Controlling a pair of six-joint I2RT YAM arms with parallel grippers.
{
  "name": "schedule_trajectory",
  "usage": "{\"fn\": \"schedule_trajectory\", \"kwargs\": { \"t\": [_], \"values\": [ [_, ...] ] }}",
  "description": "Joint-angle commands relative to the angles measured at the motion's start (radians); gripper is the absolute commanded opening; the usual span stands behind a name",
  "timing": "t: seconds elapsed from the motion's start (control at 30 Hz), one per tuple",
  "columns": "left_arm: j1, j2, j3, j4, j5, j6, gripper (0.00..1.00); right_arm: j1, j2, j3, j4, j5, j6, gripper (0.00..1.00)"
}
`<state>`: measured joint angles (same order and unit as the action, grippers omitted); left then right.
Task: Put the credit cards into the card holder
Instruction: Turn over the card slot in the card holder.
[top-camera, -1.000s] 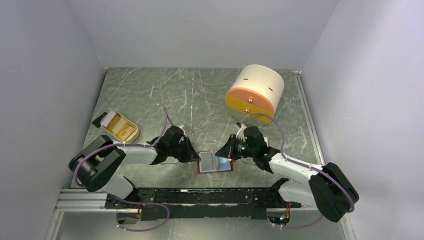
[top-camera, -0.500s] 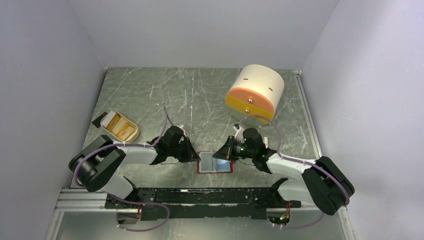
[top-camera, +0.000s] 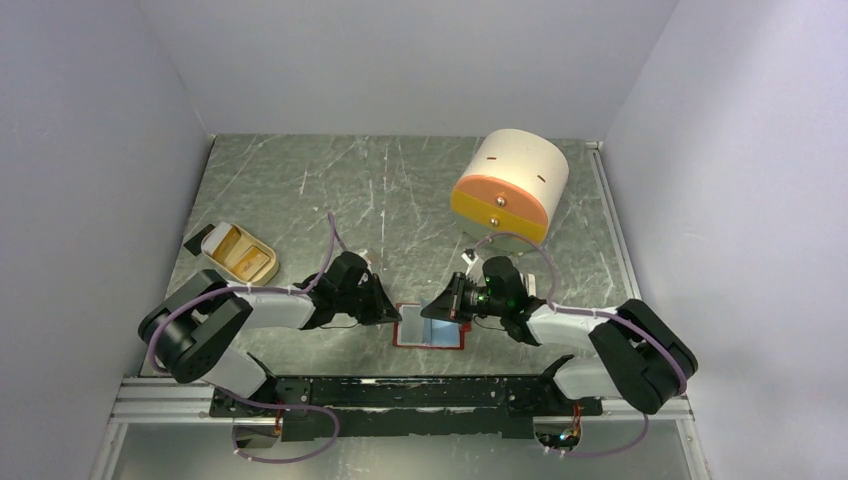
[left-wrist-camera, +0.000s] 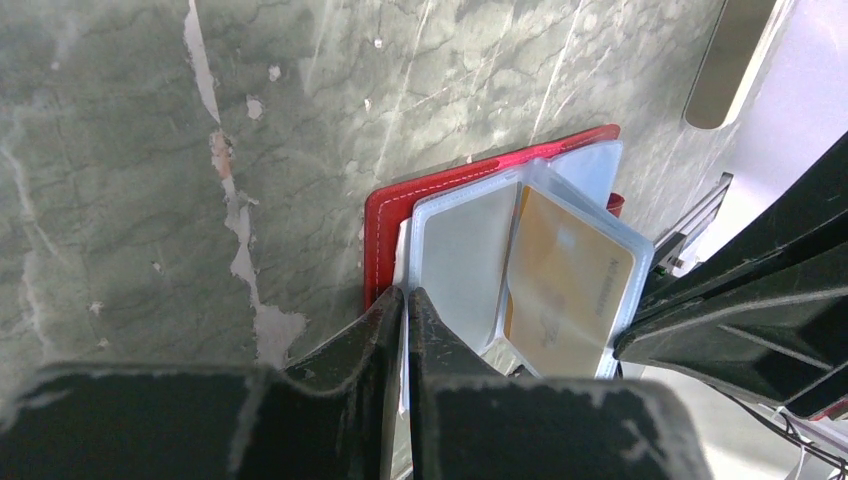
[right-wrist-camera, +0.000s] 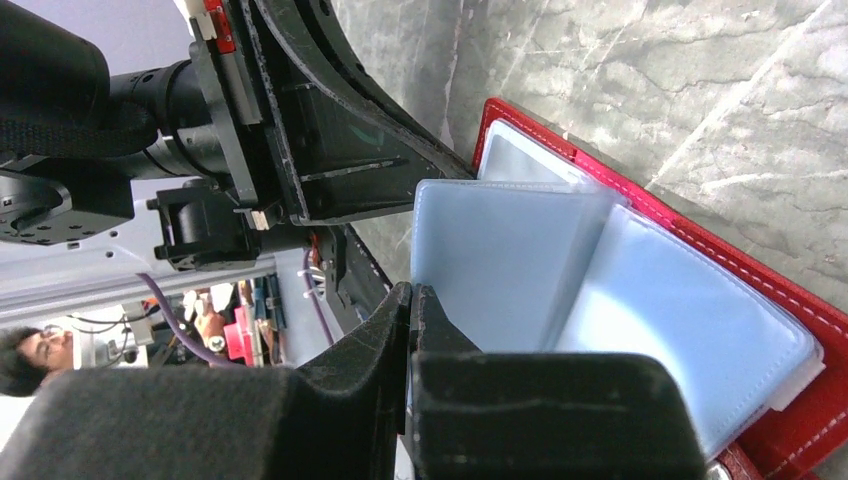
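The red card holder (top-camera: 405, 338) lies open on the table between both grippers. My left gripper (left-wrist-camera: 406, 296) is shut on the edge of a clear inner sleeve (left-wrist-camera: 460, 250) at the holder's left side. A gold credit card (left-wrist-camera: 565, 285) sits inside the neighbouring sleeve. My right gripper (right-wrist-camera: 411, 290) is shut on the edge of a pale blue pocket leaf (right-wrist-camera: 490, 265) and holds it raised off the red cover (right-wrist-camera: 780, 290). From above, the left gripper (top-camera: 393, 315) and right gripper (top-camera: 432, 312) nearly meet over the holder.
A beige oval tray (top-camera: 262, 274) with gold cards in it stands at the left, a dark flat card (top-camera: 197, 238) beside it. A big cream-and-orange cylinder (top-camera: 510, 185) lies at the back right. Grey walls close in three sides.
The right arm has swung a little left, carrying the blue leaf further over the holder. The left arm has stayed put.
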<state>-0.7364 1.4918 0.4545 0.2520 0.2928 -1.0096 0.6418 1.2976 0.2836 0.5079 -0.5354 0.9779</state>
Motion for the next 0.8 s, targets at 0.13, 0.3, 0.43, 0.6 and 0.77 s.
{"fn": "schedule_trajectory", "kwargs": {
  "t": [0.13,0.3,0.43,0.6,0.77],
  "values": [
    [0.004,0.025,-0.014,0.033,0.015,0.004,0.13,0.009,0.083,-0.001,0.130,-0.052,0.051,0.07],
    [0.004,0.013,-0.013,0.018,0.008,0.008,0.13,0.009,0.099,0.013,0.122,-0.051,0.036,0.05],
    [0.003,0.018,-0.011,0.022,0.009,0.007,0.13,0.009,0.111,0.018,0.126,-0.055,0.031,0.05],
    [0.004,0.024,-0.010,0.023,0.011,0.005,0.13,0.009,0.126,0.021,0.137,-0.055,0.033,0.15],
    [0.003,0.019,-0.009,0.017,0.008,0.007,0.13,0.009,0.141,0.026,0.151,-0.065,0.031,0.00]
  ]
}}
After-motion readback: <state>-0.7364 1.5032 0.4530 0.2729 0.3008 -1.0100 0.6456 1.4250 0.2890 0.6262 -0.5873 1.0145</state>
